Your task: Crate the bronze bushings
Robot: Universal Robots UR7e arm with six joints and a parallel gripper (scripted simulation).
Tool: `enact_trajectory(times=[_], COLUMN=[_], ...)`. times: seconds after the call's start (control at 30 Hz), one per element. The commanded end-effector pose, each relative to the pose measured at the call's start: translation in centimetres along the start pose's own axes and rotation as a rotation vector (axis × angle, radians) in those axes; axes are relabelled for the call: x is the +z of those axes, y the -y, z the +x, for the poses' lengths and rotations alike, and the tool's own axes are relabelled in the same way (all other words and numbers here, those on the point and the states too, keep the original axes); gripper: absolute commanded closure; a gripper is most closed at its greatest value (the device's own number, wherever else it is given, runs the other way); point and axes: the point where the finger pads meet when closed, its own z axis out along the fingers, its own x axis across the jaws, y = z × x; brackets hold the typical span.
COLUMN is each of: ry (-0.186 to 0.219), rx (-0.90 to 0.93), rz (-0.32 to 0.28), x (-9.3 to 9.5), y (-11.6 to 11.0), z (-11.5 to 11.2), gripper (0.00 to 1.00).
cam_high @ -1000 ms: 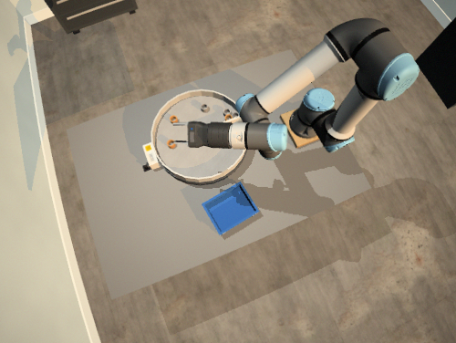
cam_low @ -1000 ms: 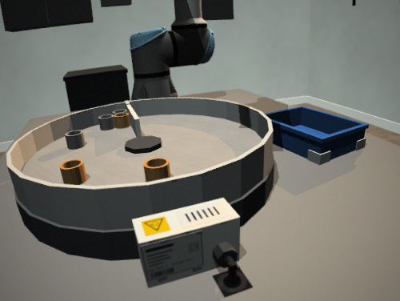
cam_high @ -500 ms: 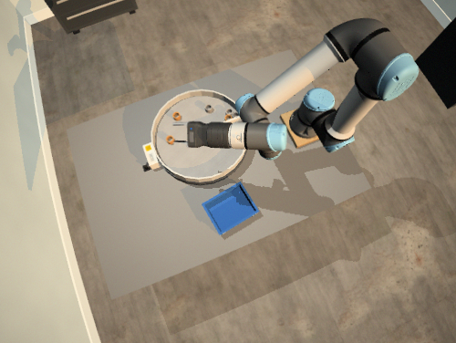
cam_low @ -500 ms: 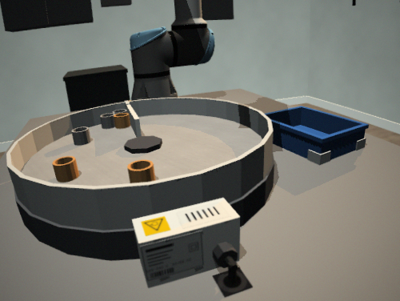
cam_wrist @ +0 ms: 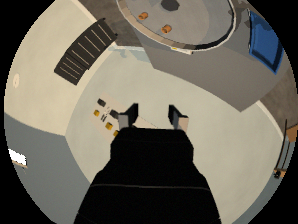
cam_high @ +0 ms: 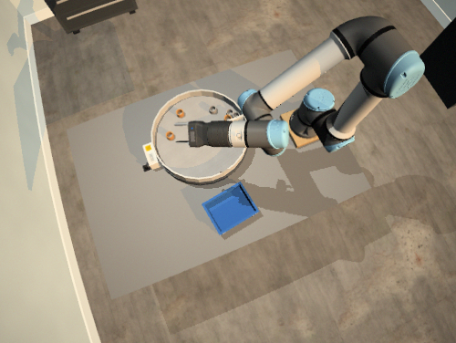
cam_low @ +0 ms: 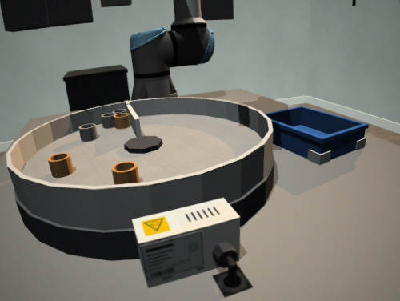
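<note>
The gripper (cam_high: 181, 132) (cam_wrist: 153, 110) is standing wide, holding nothing; three bronze bushings, one being this near one (cam_high: 171, 136) (cam_low: 126, 173) (cam_wrist: 166, 29), are resting on the turning table (cam_high: 200, 176) (cam_low: 200, 140) (cam_wrist: 200, 20).

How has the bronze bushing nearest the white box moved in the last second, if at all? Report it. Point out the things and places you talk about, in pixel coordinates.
Yes: in the exterior view, the bronze bushing (cam_high: 170, 138) (cam_low: 126, 177) (cam_wrist: 166, 30) has shifted left, now beyond the left end of the white box (cam_high: 152, 159) (cam_low: 186, 256) (cam_wrist: 184, 50).
</note>
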Motion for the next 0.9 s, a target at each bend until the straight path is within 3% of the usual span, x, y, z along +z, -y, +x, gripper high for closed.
enact_trajectory(times=[0.0,0.03,0.17,0.57,0.6,0.73,0.87], ry=[-0.079,-0.026,-0.117,-0.117,-0.080,-0.171,-0.171], rx=[0.005,0.001,0.003,0.003,0.000,0.002,0.002], rz=[0.131,0.042,0.193,0.193,0.129,0.280,0.280], x=[-1.0,-0.4,-1.7,-1.7,-1.4,-2.6,-2.6], y=[0.0,0.0,0.3,0.3,0.3,0.7,0.7], z=[0.1,0.0,0.3,0.3,0.2,0.5,0.5], gripper=[0.00,0.00,0.00,0.00,0.00,0.00,0.00])
